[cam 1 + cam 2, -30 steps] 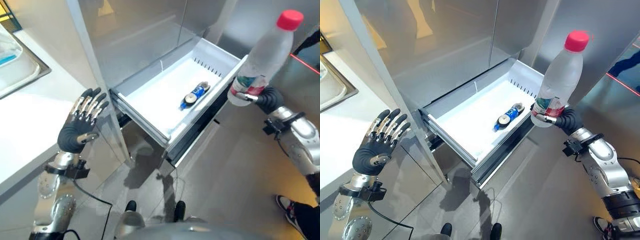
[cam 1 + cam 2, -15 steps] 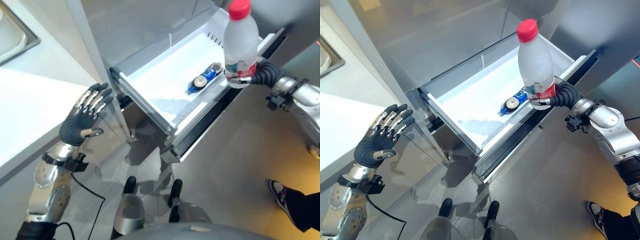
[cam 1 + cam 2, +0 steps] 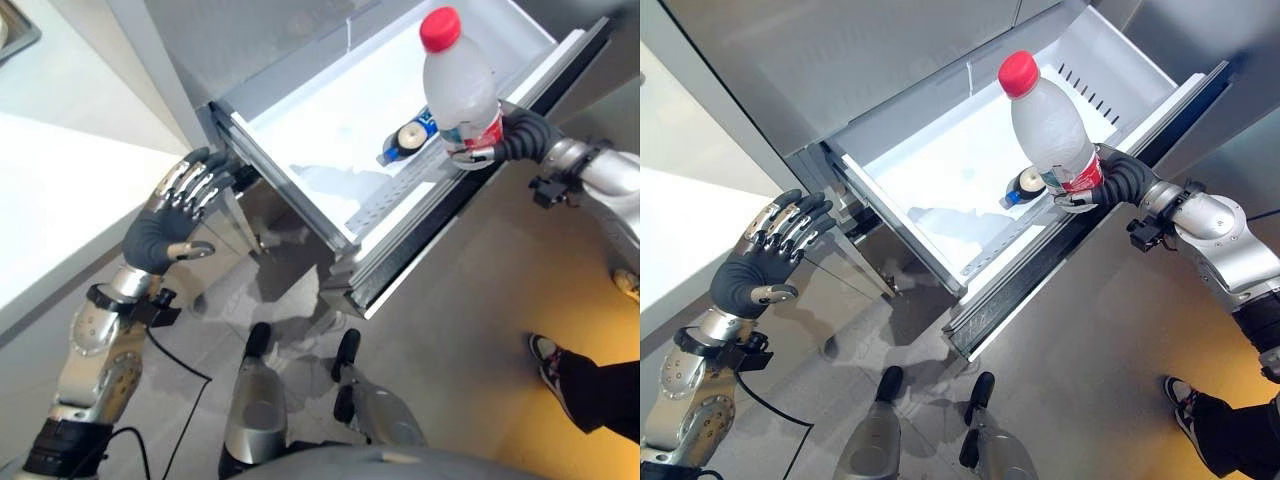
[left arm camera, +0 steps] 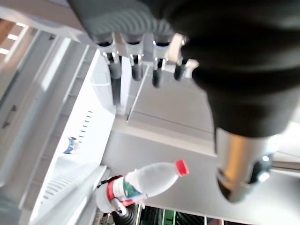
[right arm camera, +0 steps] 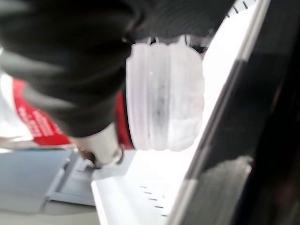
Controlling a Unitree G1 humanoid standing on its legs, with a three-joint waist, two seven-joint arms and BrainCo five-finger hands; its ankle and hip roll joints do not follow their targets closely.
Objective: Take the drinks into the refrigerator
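Your right hand is curled round the lower body of the water bottle, near its red label, and in the left eye view it holds the bottle roughly upright, red cap on top, over the front edge of the open freezer drawer of the refrigerator. A small blue-labelled drink bottle lies on its side on the drawer's white floor, just behind the water bottle as seen from here. Your left hand hangs with fingers spread and nothing in it, just beside the drawer's near corner, next to the white worktop. In the right eye view the bottle leans a little toward the drawer's inside, its base about level with the drawer's front rail. In the left wrist view the straight fingers point toward the drawer, with the bottle seen beyond them. In the right wrist view the bottle's ribbed base sits right beside the palm, above the white drawer edge. From here, I judge the main risks to be these: if you lower without moving further in, the base may catch on the front rail and the bottle tip out onto the floor; if you let go while it is upright, it may topple onto the small bottle; and the low grip leaves it top-heavy.
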